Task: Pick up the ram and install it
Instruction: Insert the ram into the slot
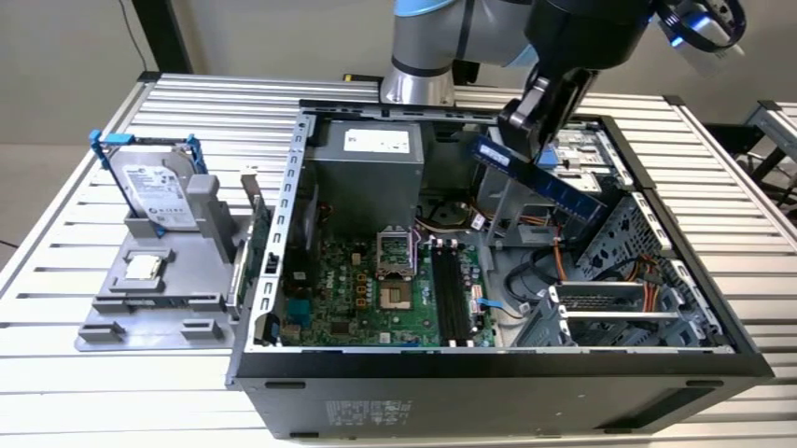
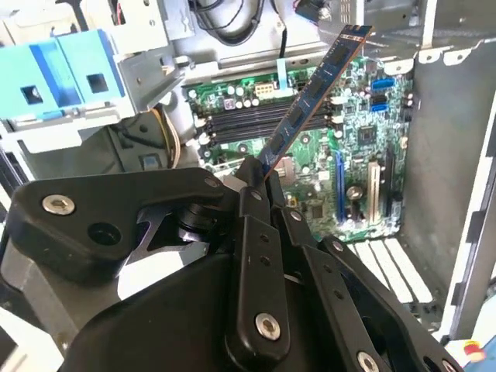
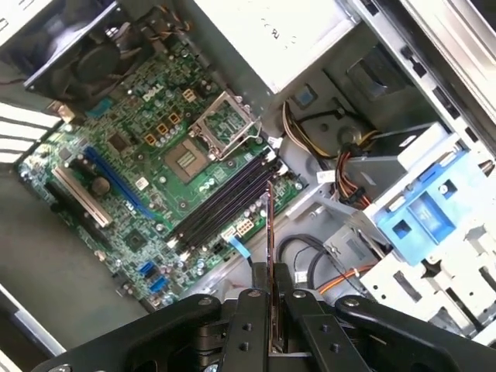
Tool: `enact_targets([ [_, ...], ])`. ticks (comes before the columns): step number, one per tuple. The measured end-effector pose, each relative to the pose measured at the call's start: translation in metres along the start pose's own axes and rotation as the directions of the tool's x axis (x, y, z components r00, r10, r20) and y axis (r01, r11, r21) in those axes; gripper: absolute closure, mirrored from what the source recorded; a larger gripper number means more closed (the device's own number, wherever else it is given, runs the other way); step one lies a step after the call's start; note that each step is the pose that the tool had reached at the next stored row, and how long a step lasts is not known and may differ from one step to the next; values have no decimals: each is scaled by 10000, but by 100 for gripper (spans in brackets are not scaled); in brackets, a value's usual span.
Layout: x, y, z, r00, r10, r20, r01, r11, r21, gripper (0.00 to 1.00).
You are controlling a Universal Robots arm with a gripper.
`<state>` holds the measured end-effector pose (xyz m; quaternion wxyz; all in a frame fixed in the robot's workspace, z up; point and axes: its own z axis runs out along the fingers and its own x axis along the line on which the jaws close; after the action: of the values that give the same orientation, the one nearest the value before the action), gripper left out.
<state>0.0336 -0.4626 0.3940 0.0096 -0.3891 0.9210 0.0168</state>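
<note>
Hand [image 1: 516, 119] clamped near the middle of ram [image 1: 544, 180], which hangs tilted over the open case [image 1: 498, 359], clear of the board [image 1: 361, 303]. Slots [image 1: 454, 297] lie at 7 o'clock from it in the exterior view. Judging by the slant, the ram needs squaring to a slot, edge level, before pressing.

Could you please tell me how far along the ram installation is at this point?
Pickup looks done: the hand is shut on the ram, holding it tilted in the air above the open computer case. Installing is not yet done: the motherboard's long black slots stand empty, and the ram is clear of them in both wrist views.
</note>
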Motion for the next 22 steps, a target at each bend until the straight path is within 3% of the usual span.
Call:
enact_targets([
  [3,0,0,-1,9987,508,11,-508,9987,17,100],
  [6,0,0,0,9949,1009,25,-1009,9949,30,100],
  [11,0,0,1,9830,1837,48,-1838,9830,53,100],
  [16,0,0,1,9641,2655,73,-2656,9641,74,100],
  [19,0,0,1,9492,3145,89,-3146,9492,85,100],
  [22,0,0,2,9320,3622,106,-3623,9320,95,100],
])
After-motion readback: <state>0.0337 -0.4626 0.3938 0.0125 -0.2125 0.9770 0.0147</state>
